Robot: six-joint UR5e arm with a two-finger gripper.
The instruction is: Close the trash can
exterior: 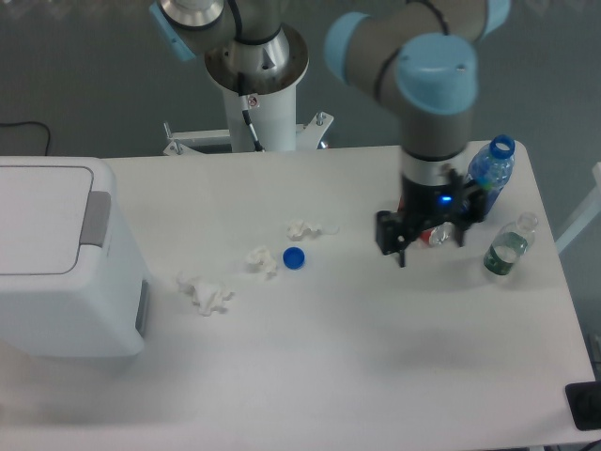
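1. The trash can [58, 258] sat at the left edge of the table [329, 376], its lid down flat.
2. The gripper [424, 240] hung spread apart and empty over the right side, well away from the bin.
3. A blue cap [294, 257] lay among three crumpled tissues [206, 293].
4. A blue bottle [488, 177] and a clear bottle [508, 246] stood just beside the gripper.

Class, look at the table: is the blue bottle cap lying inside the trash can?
No, the blue bottle cap lies on the table, well apart from the trash can.
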